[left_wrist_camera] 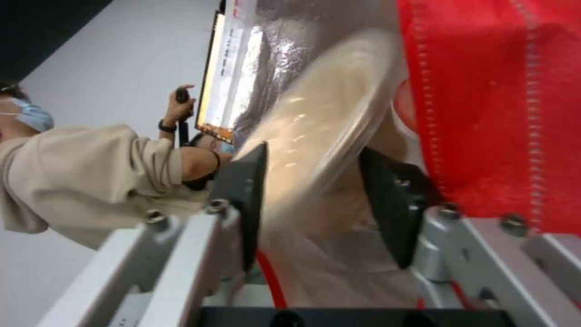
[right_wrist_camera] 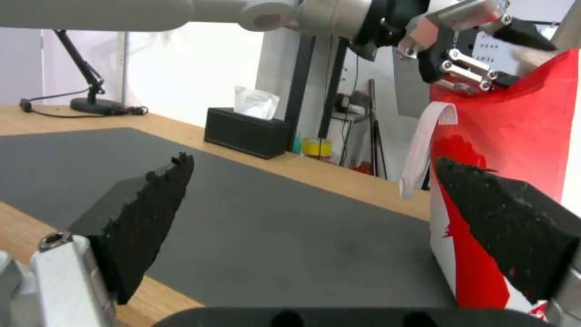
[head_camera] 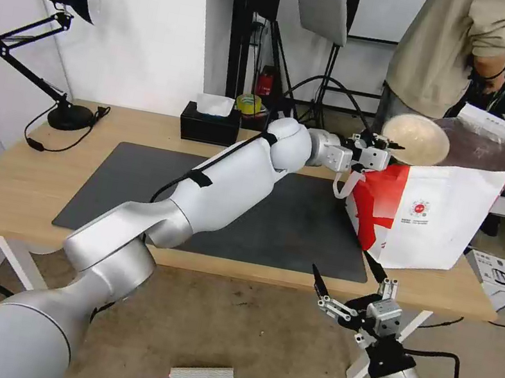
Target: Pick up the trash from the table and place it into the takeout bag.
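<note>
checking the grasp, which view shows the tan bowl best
The left wrist view: the tan bowl sits up close between the left claw fingers, against the takeout bag. The head view shows the bowl small, at the bag's open top. The right wrist view catches just a tan sliver by that claw.

The left gripper (head_camera: 385,148) is letting go of the tan paper bowl (head_camera: 415,139) over the open takeout bag (head_camera: 431,211), which stands at the bench's (head_camera: 12,186) right end. The right gripper (head_camera: 349,278) hangs spread below the front edge.
</note>
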{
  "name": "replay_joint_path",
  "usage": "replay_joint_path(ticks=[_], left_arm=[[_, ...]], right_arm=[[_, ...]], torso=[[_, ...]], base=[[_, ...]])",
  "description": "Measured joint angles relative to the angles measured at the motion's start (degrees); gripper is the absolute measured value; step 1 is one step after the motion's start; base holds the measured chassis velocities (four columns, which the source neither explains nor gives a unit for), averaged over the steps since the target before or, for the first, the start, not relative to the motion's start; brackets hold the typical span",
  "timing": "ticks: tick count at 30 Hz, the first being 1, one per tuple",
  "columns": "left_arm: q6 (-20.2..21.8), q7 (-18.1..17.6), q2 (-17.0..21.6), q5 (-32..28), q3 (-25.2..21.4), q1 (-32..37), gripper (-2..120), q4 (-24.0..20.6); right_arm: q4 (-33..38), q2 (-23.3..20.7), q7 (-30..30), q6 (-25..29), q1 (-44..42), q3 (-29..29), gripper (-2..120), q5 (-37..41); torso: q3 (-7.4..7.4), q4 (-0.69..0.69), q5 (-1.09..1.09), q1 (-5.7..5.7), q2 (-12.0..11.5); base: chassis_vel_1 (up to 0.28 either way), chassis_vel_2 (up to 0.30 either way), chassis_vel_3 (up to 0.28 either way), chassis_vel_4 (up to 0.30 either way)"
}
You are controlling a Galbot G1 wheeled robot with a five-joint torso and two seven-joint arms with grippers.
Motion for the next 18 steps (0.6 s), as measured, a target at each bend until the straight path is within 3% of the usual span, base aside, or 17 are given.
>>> replay_joint_path(ticks=[1,4,6,10,18], left_arm=[[0.0,0.0,0.0,0.0,0.0,0.0,51,0.0],[-0.1,-0.3,0.0,-0.2,0.0,-0.2,65,0.1],[-0.1,-0.3,0.0,-0.3,0.0,-0.2,67,0.1],[-0.1,-0.3,0.0,-0.5,0.1,-0.3,88,0.2],[-0.1,-0.3,0.0,-0.7,0.3,-0.3,98,0.2]], right_arm=[[0.0,0.0,0.0,0.0,0.0,0.0,100,0.0],[0.0,0.0,0.0,0.0,0.0,0.0,100,0.0],[0.0,0.0,0.0,0.0,0.0,0.0,100,0.0],[0.0,0.0,0.0,0.0,0.0,0.0,100,0.0],[0.0,0.0,0.0,0.0,0.0,0.0,100,0.0]], torso=[[0.00,0.00,0.00,0.00,0.0],[0.00,0.00,0.00,0.00,0.0],[0.00,0.00,0.00,0.00,0.0],[0.00,0.00,0.00,0.00,0.0],[0.00,0.00,0.00,0.00,0.0]], base=[[0.000,0.000,0.000,0.000],[0.000,0.000,0.000,0.000],[0.000,0.000,0.000,0.000],[0.000,0.000,0.000,0.000],[0.000,0.000,0.000,0.000]])
